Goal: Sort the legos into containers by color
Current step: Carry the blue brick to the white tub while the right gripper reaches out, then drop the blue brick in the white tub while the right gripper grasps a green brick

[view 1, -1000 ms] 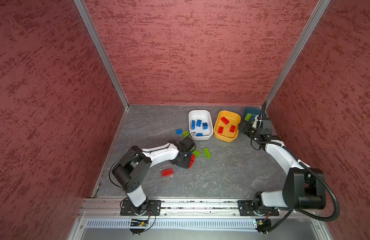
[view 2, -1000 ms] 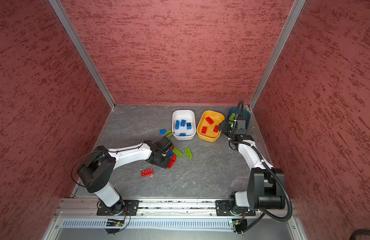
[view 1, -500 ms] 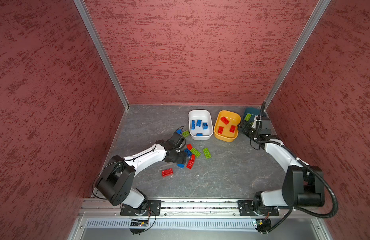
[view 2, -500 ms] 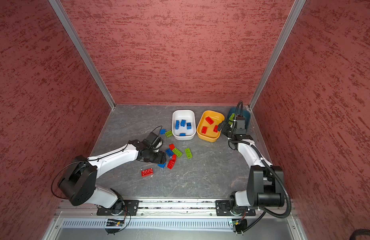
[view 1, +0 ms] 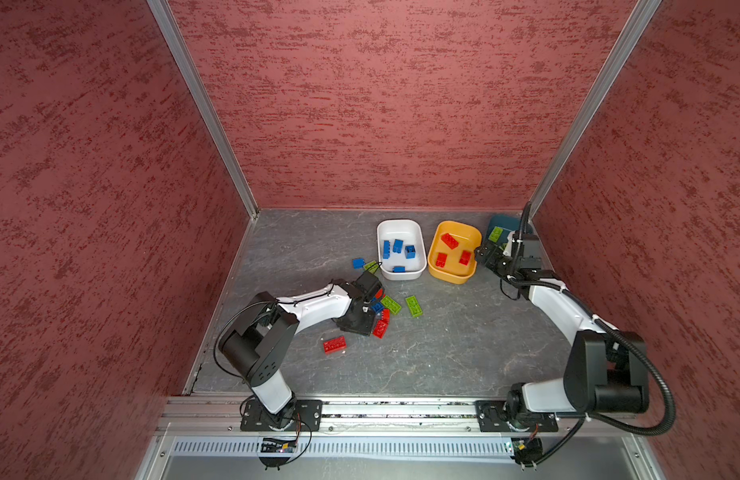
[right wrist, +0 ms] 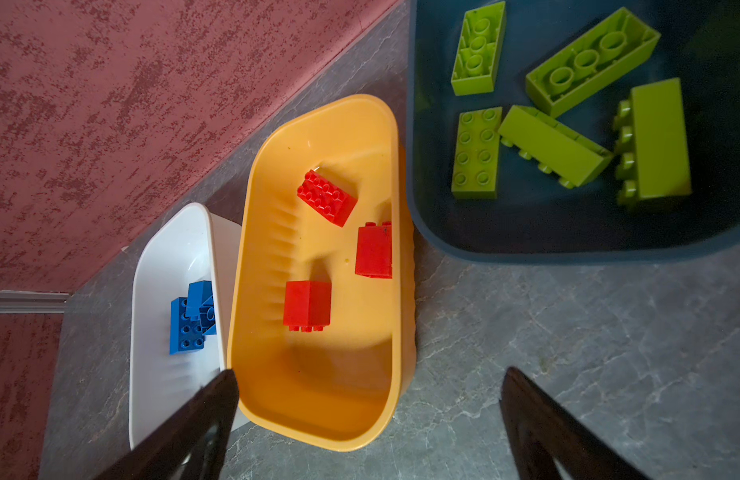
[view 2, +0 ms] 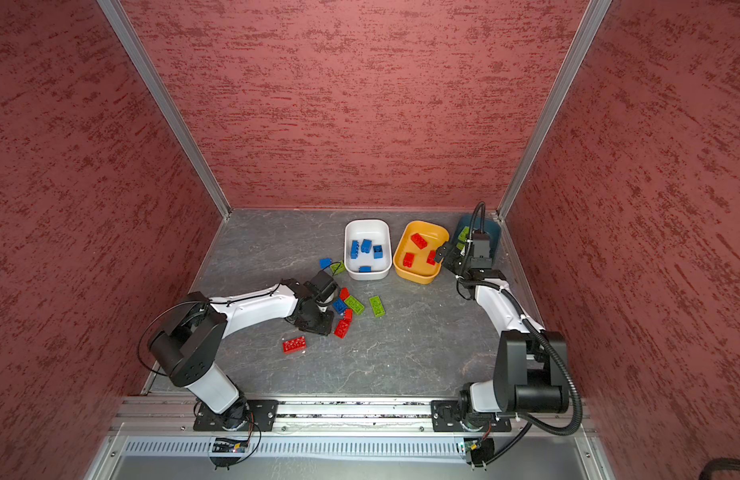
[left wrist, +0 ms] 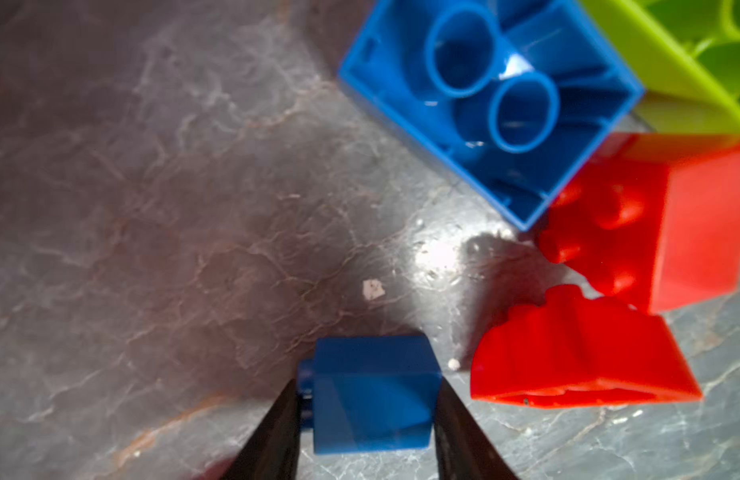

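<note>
While left pincer (left wrist: 366, 386) pinches a blue lego (left wrist: 372, 405), spread right pincer (right wrist: 370, 374) hangs by yellow tub (right wrist: 326, 124) holding red legos (right wrist: 307, 305).

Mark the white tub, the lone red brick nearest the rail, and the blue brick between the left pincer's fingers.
white tub (view 1: 399, 230): a top view, inside floor with blue bricks.
lone red brick (view 1: 334, 344): a top view, studded top.
blue brick (left wrist: 372, 395): left wrist view, smooth face.
</note>
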